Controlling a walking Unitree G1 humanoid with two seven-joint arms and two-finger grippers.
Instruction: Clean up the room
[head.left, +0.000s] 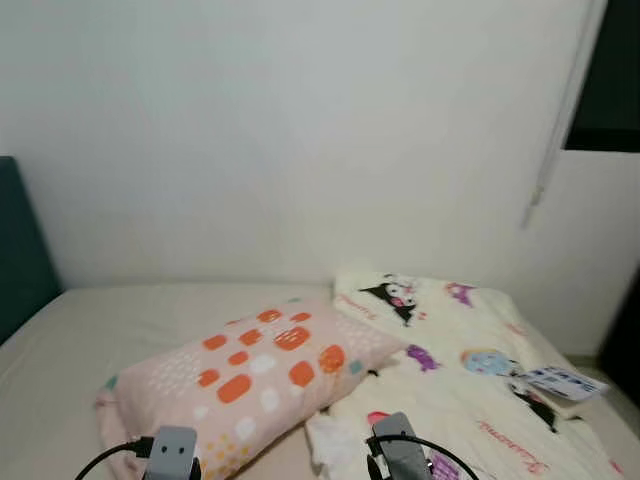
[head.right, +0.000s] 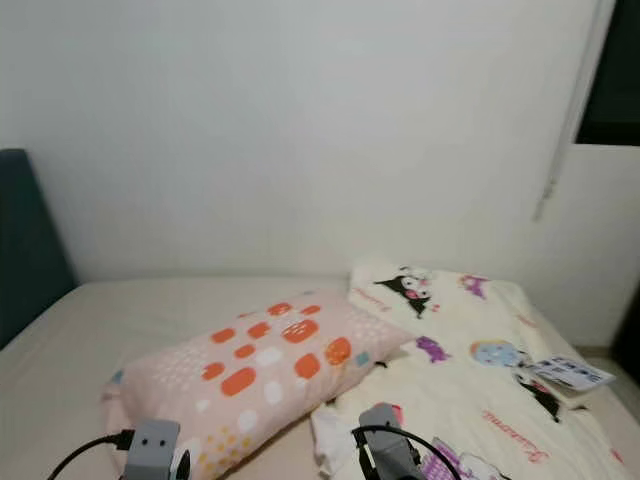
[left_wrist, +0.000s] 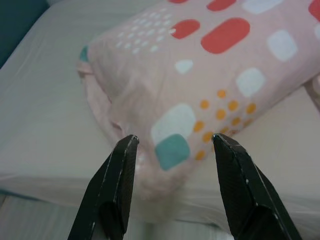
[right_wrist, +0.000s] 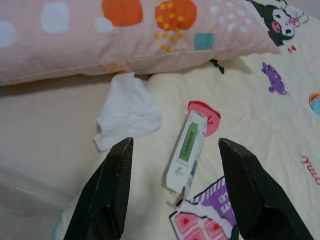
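Bed (head.left: 120, 320) with a pale sheet occupies the lower half of the head views, a white wall (head.left: 300, 130) behind it and a dark teal headboard (head.left: 20, 250) at the left edge. A pink pillow (head.left: 250, 375) printed with orange and white blocks lies at lower centre. To its right a cream cartoon-print blanket (head.left: 470, 400) covers the lower right; red script printed on it reads Kuromi. A small printed booklet (head.left: 562, 382) rests on the blanket near the right edge; its text is too small to read. In the right wrist view a crumpled white tissue (right_wrist: 129, 112) lies just beside the pillow's edge, and a small white carton with a green label (right_wrist: 187, 149) lies on the blanket near it, label wording illegible. Right gripper (right_wrist: 175, 187) hovers over the carton and tissue, fingers spread apart, holding nothing. Left gripper (left_wrist: 172, 187) hangs at the pillow's near corner, fingers likewise apart and empty
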